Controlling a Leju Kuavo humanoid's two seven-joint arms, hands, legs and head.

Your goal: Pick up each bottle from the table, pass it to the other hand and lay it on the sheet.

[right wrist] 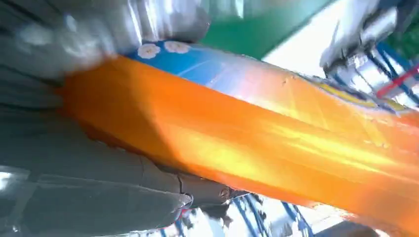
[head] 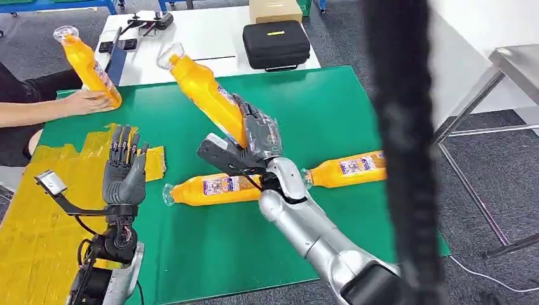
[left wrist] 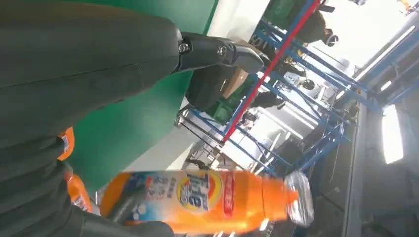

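My right hand (head: 259, 135) grips the lower end of an orange bottle (head: 203, 95) and holds it tilted above the green table mat (head: 318, 108), its clear cap pointing up and to the left. The same bottle (right wrist: 257, 148) runs across the right wrist view, and the left wrist view shows this bottle (left wrist: 207, 200) too. My left hand (head: 124, 168) is raised over the edge of the yellow sheet (head: 44, 210), fingers straight and apart, holding nothing. Two more orange bottles lie on the mat: one (head: 213, 189) under my right wrist, another (head: 346, 168) to its right.
At the far left a person's hand (head: 86, 101) holds another orange bottle (head: 89, 67) upright on the mat. A black case (head: 275, 43) and a cardboard box (head: 274, 9) sit on the white table behind. A thick black cable (head: 403, 152) hangs on the right.
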